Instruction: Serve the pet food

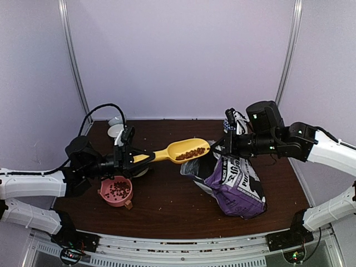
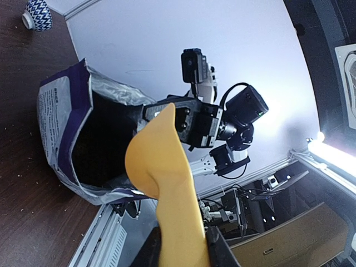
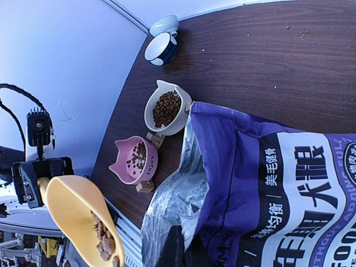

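Pet food [image 1: 192, 151] in yellow scoop [image 1: 162, 154] — beyond left gripper [image 1: 136, 157], right gripper [image 1: 220, 147] pinching bag [image 1: 239, 189]

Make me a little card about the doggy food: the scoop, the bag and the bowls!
scoop: yellow scoop, held by left gripper, carrying pet food
bag: purple bag, top edge pinched by right gripper, mouth open
pink bowl: a few pellets
white bowl: fuller heap of pellets

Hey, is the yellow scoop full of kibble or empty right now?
Loaded, partly: brown kibble lies in the yellow scoop's bowl; the left gripper holds its handle.
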Controlling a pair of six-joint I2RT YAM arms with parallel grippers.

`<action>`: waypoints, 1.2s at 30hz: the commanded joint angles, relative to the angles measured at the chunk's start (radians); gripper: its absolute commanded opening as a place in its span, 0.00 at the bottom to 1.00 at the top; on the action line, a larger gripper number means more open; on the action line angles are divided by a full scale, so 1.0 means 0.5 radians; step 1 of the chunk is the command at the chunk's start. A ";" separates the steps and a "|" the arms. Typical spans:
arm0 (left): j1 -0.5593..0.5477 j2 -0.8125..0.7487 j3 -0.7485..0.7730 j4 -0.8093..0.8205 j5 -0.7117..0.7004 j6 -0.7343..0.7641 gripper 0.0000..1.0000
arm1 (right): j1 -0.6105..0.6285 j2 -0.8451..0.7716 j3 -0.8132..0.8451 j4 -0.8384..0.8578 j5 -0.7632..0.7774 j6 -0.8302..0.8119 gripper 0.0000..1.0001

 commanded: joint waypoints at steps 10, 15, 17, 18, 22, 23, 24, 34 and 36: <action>0.061 -0.187 0.022 -0.082 -0.079 0.070 0.00 | -0.017 -0.088 -0.012 0.215 0.043 0.010 0.00; 0.209 -0.447 -0.073 -0.345 -0.255 0.118 0.00 | -0.023 -0.101 -0.023 0.218 0.048 0.013 0.00; 0.285 -0.569 -0.075 -0.625 -0.311 0.173 0.00 | -0.028 -0.101 -0.029 0.221 0.048 0.016 0.00; 0.329 -0.626 -0.077 -0.705 -0.334 0.200 0.00 | -0.029 -0.100 -0.028 0.224 0.045 0.017 0.00; 0.558 -0.855 -0.129 -1.039 -0.341 0.234 0.00 | -0.038 -0.093 -0.028 0.234 0.033 0.012 0.00; 0.643 -0.899 -0.136 -1.117 -0.314 0.250 0.00 | -0.038 -0.087 -0.027 0.236 0.030 0.010 0.00; 0.703 -0.933 -0.142 -1.197 -0.298 0.270 0.00 | -0.040 -0.082 -0.029 0.237 0.027 0.010 0.00; 1.095 -1.136 -0.201 -1.679 -0.137 0.500 0.00 | -0.049 -0.067 -0.031 0.236 0.013 0.000 0.00; 1.129 -1.181 -0.232 -1.729 -0.132 0.513 0.00 | -0.051 -0.065 -0.037 0.240 0.005 -0.002 0.00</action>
